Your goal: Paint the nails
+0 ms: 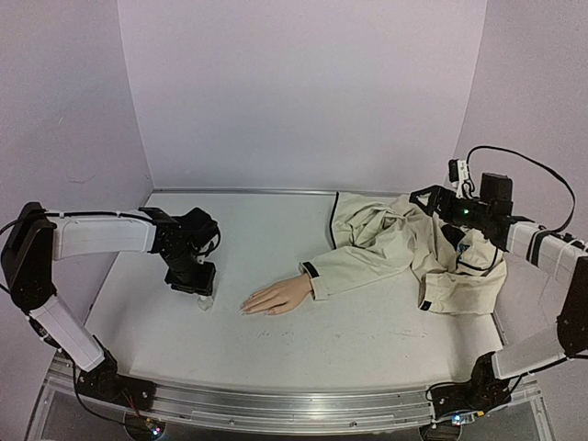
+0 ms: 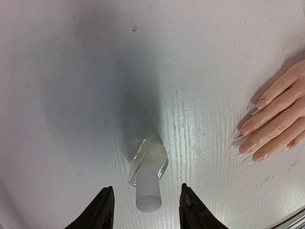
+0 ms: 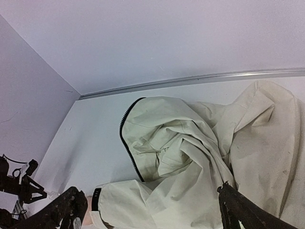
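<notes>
A pale mannequin hand (image 1: 280, 297) lies flat mid-table, coming out of a beige sleeve (image 1: 358, 266). Its long nails (image 2: 245, 130) show at the right edge of the left wrist view, pointing left. A small clear bottle (image 2: 148, 164) with a white cap (image 2: 147, 191) stands left of the hand, also visible from the top as the bottle (image 1: 207, 301). My left gripper (image 2: 147, 212) hangs straight over it, one finger on each side of the cap with a gap on both sides, touching nothing. My right gripper (image 3: 152, 210) stands open above the jacket, holding nothing.
The crumpled beige jacket (image 1: 404, 243) with a black zip covers the right half of the table. Pale walls close in the back and both sides, and a metal strip (image 3: 190, 80) runs along the back edge. A metal rail (image 1: 294, 404) borders the near edge.
</notes>
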